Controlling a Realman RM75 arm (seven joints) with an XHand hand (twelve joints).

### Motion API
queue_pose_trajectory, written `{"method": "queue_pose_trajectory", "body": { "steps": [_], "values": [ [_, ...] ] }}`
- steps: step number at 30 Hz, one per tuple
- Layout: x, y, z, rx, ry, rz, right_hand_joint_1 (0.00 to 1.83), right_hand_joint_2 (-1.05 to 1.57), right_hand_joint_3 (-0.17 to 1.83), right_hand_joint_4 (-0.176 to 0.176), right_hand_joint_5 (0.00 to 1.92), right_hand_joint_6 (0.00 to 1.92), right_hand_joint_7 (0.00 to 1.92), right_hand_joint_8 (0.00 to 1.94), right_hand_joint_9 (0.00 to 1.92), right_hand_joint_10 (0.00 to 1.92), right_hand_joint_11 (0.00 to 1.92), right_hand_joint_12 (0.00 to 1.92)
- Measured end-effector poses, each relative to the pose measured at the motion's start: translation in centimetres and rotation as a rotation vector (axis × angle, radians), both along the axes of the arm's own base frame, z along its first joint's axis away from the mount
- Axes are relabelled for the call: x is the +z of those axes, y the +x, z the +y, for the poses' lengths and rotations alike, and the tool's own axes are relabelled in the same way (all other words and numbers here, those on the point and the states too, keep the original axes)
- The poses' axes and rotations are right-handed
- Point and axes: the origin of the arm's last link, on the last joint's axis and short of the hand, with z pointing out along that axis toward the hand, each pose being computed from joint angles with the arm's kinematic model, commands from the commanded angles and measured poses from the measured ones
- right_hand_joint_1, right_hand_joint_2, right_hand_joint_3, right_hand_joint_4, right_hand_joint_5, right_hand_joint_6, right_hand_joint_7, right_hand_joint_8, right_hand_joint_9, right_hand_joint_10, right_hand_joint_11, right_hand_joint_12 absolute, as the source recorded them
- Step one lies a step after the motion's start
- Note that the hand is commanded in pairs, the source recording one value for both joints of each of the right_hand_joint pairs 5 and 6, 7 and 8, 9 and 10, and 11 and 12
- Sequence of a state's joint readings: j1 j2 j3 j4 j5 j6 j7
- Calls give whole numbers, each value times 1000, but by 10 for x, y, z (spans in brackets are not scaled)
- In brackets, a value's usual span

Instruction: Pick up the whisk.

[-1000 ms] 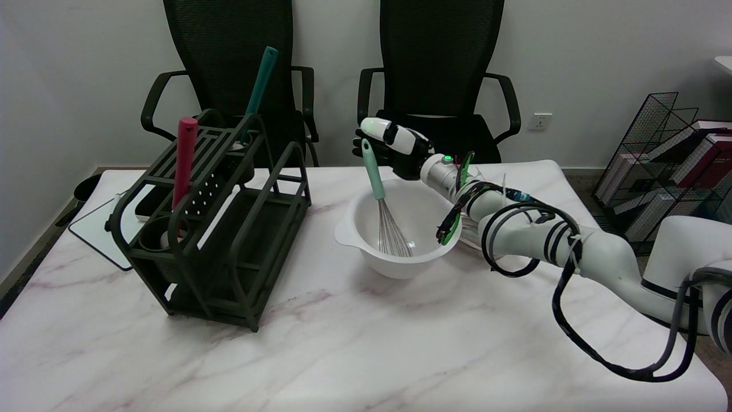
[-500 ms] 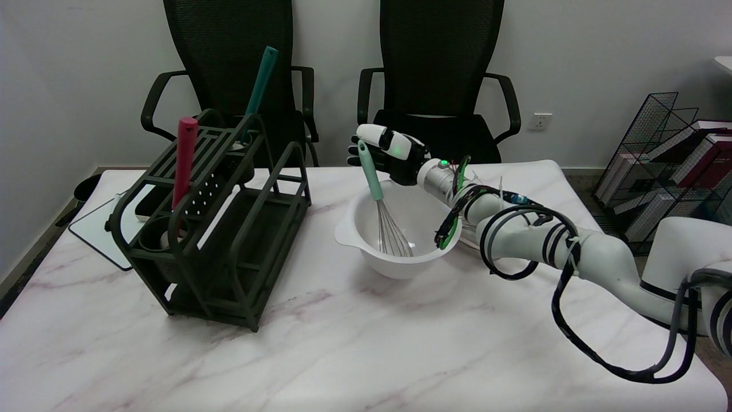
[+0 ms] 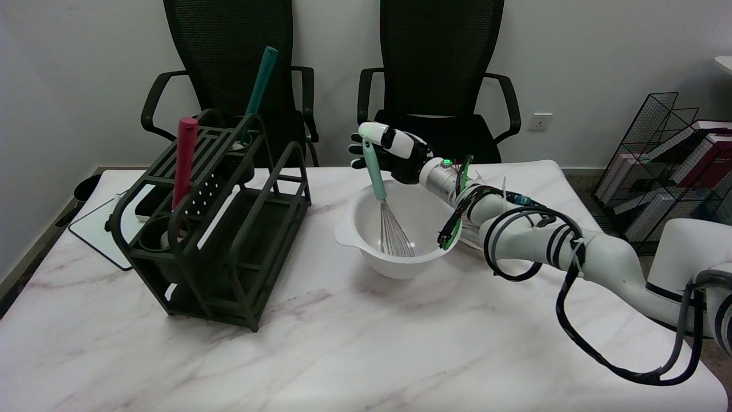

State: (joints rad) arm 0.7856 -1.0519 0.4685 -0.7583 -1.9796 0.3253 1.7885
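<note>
Not yet holding the whisk [image 3: 384, 206] by its mint-green handle, your right robot hand [image 3: 394, 151] is open at the upper part of that handle, at the far rim of the white bowl [image 3: 366, 252]. The grasp itself does not look done yet: the fingers are stretched out behind the handle and the top of it shows just beside the white thumb. The lift, too, I judge as not finished. The wire head of the whisk is down inside the bowl, and it seems to rest on the bowl's bottom or very near to it; from this view you cannot tell if it touches.

The whisk leans a little, with the handle toward the far left and the wires toward the near right. The bowl stands on the table [image 3: 343, 355], to the right of the dark green rack [image 3: 229, 229], well apart from it.

What is left for you, as I see it, is to close the hand on the handle and raise the whisk straight up until the wires come clear above the rim. Take care that the wires do not catch the bowl's wall, because the light bowl could tip or slide.
</note>
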Motion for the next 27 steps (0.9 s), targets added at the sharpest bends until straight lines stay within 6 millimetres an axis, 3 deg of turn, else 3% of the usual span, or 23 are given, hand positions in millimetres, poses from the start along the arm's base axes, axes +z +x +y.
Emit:
{"method": "queue_pose_trajectory", "body": {
  "steps": [4,14,24,27],
  "values": [
    [1,1,2,8,-1,-8,1061,146,1068,0,122,122,565,565,750,750,1055,1055],
    [2,3,10,39,5,-26,1052,196,1079,0,132,132,595,595,788,788,733,733],
    [5,3,19,75,6,-34,1047,214,1096,0,125,125,602,602,807,807,670,670],
    [6,2,21,84,6,-34,1046,214,1104,0,124,124,610,610,893,893,729,729]
  ]
}}
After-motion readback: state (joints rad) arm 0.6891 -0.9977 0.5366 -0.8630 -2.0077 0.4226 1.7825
